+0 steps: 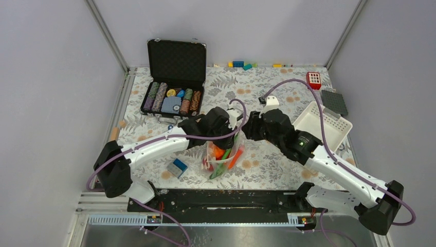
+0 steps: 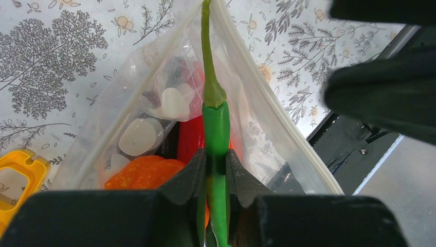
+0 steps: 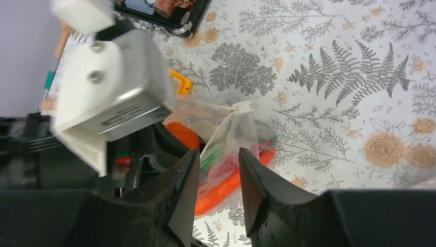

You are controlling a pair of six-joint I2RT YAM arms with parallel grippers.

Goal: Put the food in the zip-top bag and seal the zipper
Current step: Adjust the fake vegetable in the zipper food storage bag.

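The zip-top bag (image 1: 222, 160) stands open on the mat between my arms, holding an orange pumpkin (image 2: 141, 172), a red piece (image 2: 190, 136), an orange carrot (image 3: 222, 189) and green pods. My left gripper (image 2: 216, 162) is shut on a green long-stemmed pod (image 2: 216, 126) and holds it in the bag's open mouth. The zipper (image 2: 270, 113) runs along the bag's right lip, unsealed. My right gripper (image 3: 218, 172) is open just beside the bag (image 3: 239, 131); the dotted plastic shows between its jaws, and I cannot tell whether they touch it. From above, both grippers (image 1: 230, 138) (image 1: 247, 129) meet over the bag top.
An open black case of poker chips (image 1: 175, 98) sits far left. A white basket (image 1: 321, 123) is at the right, with a red block (image 1: 313, 80) and dark plate (image 1: 334, 102) beyond. A blue block (image 1: 179, 167) lies front left. A yellow piece (image 2: 15, 175) lies beside the bag.
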